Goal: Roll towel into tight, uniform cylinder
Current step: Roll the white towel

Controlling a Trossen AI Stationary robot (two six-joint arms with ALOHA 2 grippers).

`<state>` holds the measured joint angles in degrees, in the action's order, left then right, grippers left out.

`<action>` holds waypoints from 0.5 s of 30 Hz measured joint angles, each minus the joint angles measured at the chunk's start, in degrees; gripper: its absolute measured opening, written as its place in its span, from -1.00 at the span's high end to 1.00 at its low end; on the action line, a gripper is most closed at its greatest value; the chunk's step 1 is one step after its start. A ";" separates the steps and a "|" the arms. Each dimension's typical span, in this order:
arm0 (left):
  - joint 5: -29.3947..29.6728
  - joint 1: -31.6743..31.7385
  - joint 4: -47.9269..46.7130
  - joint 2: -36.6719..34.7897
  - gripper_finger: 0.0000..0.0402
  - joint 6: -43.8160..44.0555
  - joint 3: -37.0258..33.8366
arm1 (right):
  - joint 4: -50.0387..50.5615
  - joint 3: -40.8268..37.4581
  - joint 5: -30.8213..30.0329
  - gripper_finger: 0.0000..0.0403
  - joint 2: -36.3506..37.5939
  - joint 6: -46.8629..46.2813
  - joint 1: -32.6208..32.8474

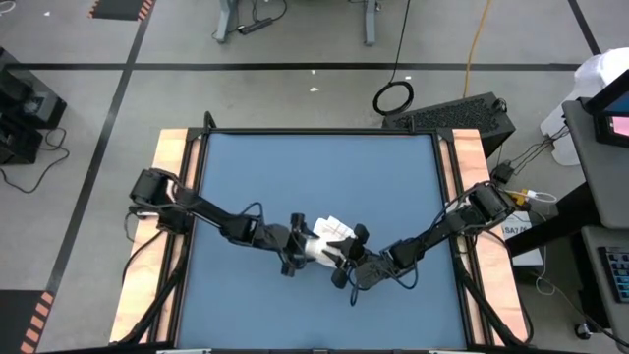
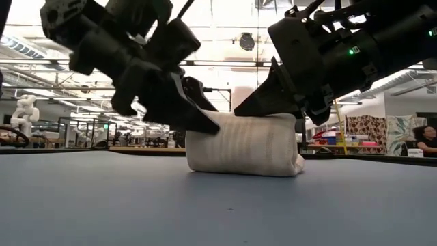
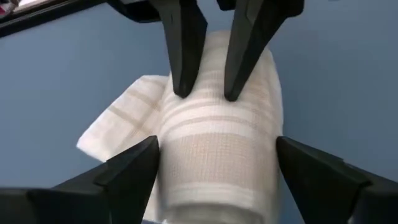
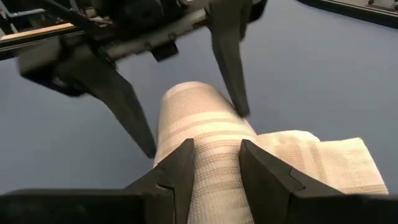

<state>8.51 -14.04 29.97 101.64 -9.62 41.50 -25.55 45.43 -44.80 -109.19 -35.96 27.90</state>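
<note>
A soft white woven cloth towel (image 3: pixel 217 149), ribbed with faint stripes, lies on a smooth, matt blue table (image 1: pixel 295 177) edged in pale bare wood; the grippers' dark fingers (image 4: pixel 230 59) look like hard matt plastic.

The towel (image 3: pixel 217 143) lies on the blue table (image 3: pixel 68 68) as a thick roll, white with faint grey bands across it. A loose flat flap sticks out from the roll toward 9 o'clock and rests on the table.

The left gripper (image 3: pixel 217 171) straddles the near end of the roll, its two dark fingers (image 3: pixel 127 171) spread wide, one at 8 o'clock of the roll and one at 4 o'clock, just beside its sides.

From 12 o'clock the right gripper (image 3: pixel 206 93) reaches in, its two fingers close together with a narrow gap, tips pressed onto the top of the roll.
</note>
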 joint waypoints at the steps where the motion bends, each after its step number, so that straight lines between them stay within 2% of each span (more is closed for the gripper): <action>1: 0.09 0.00 1.43 0.97 -0.63 -0.58 0.00 | -0.01 0.00 0.04 0.40 0.00 0.08 0.05; 8: -2.50 0.13 5.06 5.04 -0.59 -1.30 0.28 | 0.03 -0.04 -1.14 0.40 -0.08 -0.21 0.18; 15: -7.02 1.40 4.78 5.16 -0.21 1.93 0.36 | 0.14 -0.21 -4.97 0.37 0.98 5.95 1.80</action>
<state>1.49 -12.64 34.75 106.80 -7.69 41.85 -25.41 45.22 -49.77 -108.21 -30.00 29.70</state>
